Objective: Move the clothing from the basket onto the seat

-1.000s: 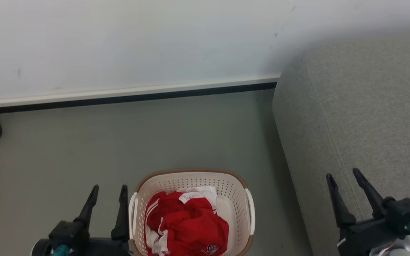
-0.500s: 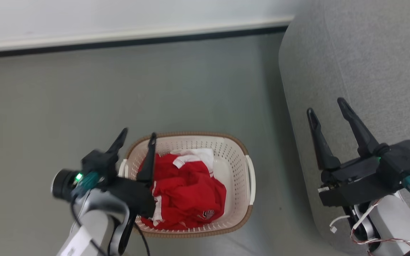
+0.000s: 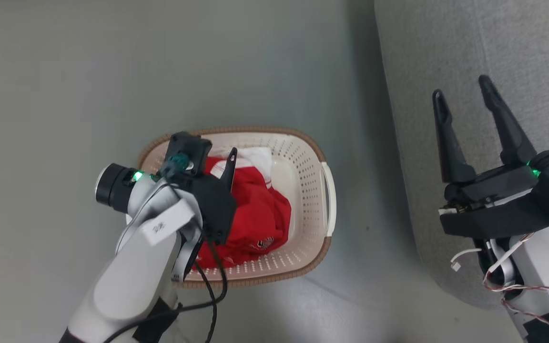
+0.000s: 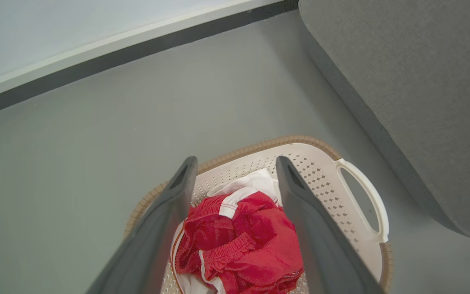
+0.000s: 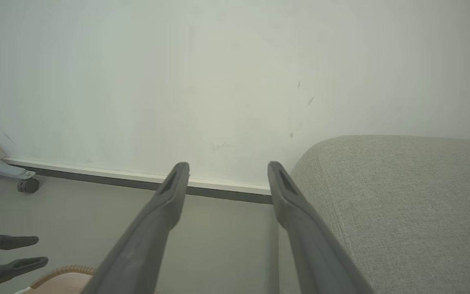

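Your left hand (image 4: 236, 162) is spread just above soft red-and-white clothing (image 4: 251, 241) in the cream perforated plastic basket (image 4: 324, 173); your right hand (image 3: 462, 88) is spread too.

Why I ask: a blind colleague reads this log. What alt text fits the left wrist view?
The left gripper, open, frames red clothing heaped in a cream basket on the grey floor; a grey seat stands at right.

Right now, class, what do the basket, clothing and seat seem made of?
Basket: probably moulded cream plastic, punched with holes, brown woven-look rim. Clothing: soft red fabric, perhaps synthetic, crumpled in folds. Seat: light-grey woven upholstery, visible textile grain.
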Controlling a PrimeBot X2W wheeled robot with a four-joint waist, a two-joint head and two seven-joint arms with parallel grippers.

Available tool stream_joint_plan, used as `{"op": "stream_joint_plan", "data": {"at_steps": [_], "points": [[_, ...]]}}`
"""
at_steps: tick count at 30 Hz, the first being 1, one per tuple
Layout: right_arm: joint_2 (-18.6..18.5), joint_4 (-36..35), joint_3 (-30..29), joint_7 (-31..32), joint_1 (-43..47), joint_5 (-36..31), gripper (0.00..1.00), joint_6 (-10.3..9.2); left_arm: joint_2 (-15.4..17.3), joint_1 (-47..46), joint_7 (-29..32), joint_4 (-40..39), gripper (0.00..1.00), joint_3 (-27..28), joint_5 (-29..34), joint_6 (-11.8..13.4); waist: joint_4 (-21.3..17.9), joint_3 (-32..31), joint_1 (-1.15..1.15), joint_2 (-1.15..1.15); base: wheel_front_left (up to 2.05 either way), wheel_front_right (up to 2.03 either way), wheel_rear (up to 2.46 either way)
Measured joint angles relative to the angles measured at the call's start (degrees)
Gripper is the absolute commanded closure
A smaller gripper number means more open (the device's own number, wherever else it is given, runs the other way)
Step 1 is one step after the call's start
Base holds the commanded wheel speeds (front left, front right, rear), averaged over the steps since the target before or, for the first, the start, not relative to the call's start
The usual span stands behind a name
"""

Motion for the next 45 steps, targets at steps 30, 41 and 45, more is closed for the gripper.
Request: {"op": "stream_joint_plan", "data": {"at_steps": [30,41,45], "points": [[5.2,0.4,-3.1,0.0,-3.9,-0.3,0.00,0.58,2.7,-7.6,10.9,17.3,0.00,-3.2,4.8,1.1,-7.0,16.7,-0.01,0.00,0.00,0.00,0.00],[7.6,0.3,-3.1,-0.2,-3.2,-0.3,0.00,1.49,3.1,-10.8,10.0,20.0,0.00,-2.7,4.8,0.5,-8.6,18.1,-0.02,-0.01,0.00,0.00,0.00],[8.0,0.3,-3.4,-0.3,-3.2,-0.5,0.00,2.13,3.2,-11.0,9.9,21.1,0.00,-2.7,4.8,0.1,-9.0,18.6,-0.02,-0.02,0.00,0.00,0.00]]}}
